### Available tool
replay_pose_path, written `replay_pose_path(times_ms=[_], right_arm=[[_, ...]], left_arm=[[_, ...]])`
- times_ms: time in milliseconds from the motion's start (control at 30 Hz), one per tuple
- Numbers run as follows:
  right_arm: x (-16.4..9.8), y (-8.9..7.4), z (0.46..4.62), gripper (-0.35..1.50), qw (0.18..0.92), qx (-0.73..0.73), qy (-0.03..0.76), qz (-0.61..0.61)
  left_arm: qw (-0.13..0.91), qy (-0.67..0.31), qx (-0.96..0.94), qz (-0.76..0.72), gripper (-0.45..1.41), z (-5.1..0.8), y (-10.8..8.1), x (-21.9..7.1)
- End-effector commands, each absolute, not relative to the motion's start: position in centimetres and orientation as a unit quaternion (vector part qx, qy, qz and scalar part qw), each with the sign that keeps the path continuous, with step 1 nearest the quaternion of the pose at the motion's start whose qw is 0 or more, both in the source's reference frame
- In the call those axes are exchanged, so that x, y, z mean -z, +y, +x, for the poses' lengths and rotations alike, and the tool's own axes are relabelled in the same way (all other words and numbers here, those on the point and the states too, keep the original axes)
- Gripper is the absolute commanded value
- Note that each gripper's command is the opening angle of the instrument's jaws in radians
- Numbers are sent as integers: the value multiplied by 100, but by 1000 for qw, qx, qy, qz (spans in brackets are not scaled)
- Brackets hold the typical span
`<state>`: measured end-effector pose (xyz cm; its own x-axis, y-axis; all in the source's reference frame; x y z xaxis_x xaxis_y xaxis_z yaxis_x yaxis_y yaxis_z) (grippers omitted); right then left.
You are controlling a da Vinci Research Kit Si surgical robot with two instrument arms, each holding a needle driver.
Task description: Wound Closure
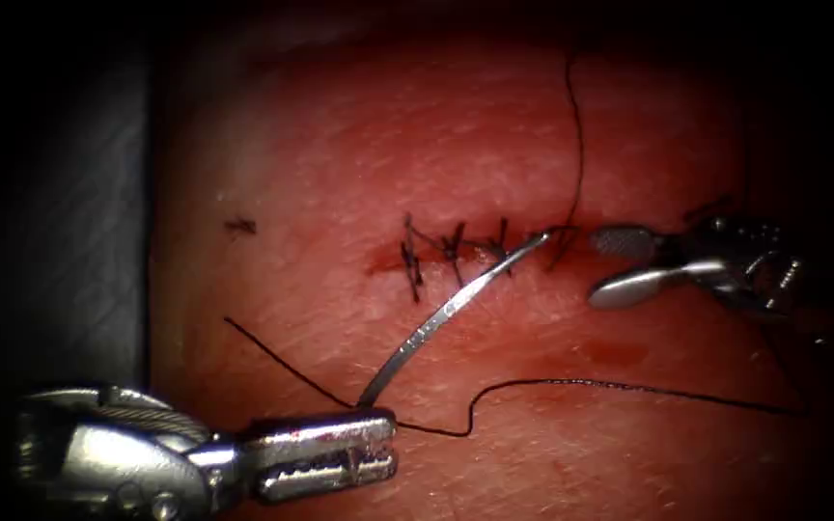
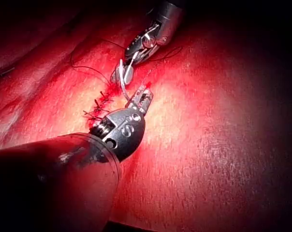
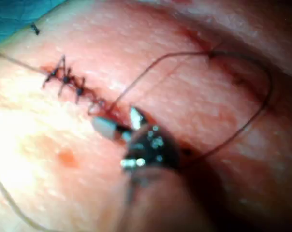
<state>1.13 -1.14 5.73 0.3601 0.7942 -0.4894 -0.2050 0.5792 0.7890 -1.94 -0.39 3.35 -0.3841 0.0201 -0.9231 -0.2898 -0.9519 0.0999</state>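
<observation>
Endoscope view
Left pincer (image 1: pixel 378 446): pressed together on the pointed end of the needle (image 1: pixel 446 311), near side of the tissue (image 1: pixel 340 145).
Needle: long axis slants from near left to far right; its thread end meets the right end of the cut (image 1: pixel 475 253).
Right pincer (image 1: pixel 608 268): spread, holding nothing, just right of the needle's thread end.
Thread (image 1: pixel 629 386): trails right across the tissue.

Left wrist view
Left pincer (image 2: pixel 145 95): pinching the needle (image 2: pixel 122 86).

Right wrist view
Right pincer (image 3: pixel 121 122): spread beside the stitches (image 3: pixel 66 79).

Needle's thread end at the cut (image 1: pixel 475 253), can't tell if it's in tissue (image 1: pixel 359 145); thread (image 1: pixel 578 125) runs off endoscope view's top edge.
</observation>
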Motion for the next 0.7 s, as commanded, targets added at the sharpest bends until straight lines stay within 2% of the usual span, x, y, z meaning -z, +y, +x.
replay_pose_path(times_ms=[33,400,633,667,700], right_arm=[[-577,-114,122,109,758,-331,462,319],[-586,-82,136,99,744,-364,470,305],[-588,-81,147,82,743,-366,470,304],[-589,-81,149,72,743,-367,470,303],[-589,-80,151,35,741,-372,468,305]], left_arm=[[94,122,-823,-546,-45,-201,-43,-344],[95,112,-827,-543,-45,-206,-65,-362],[96,107,-824,-548,-45,-205,-77,-361],[95,107,-824,-549,-45,-205,-79,-361],[94,107,-823,-550,-45,-206,-81,-362]])
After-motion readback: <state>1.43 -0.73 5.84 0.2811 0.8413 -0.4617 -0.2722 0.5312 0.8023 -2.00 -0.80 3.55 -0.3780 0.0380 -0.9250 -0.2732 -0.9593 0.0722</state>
